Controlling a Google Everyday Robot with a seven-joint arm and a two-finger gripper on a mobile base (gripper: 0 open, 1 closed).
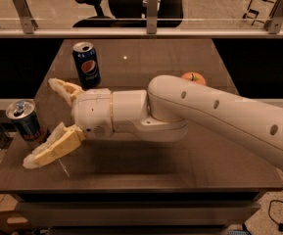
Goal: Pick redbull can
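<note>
The gripper [38,123] lies low over the left end of the surface [180,170], its jaws spread wide apart. The redbull can [23,120] stands upright at the surface's left edge, right at the jaws' open mouth. A Pepsi can [86,65] stands farther back.

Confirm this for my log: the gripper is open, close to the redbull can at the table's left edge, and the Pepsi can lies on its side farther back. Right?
Not quite. The camera view shows the Pepsi can standing upright, not on its side. The rest holds: the gripper is open, close to the redbull can at the left edge of the table.
</note>
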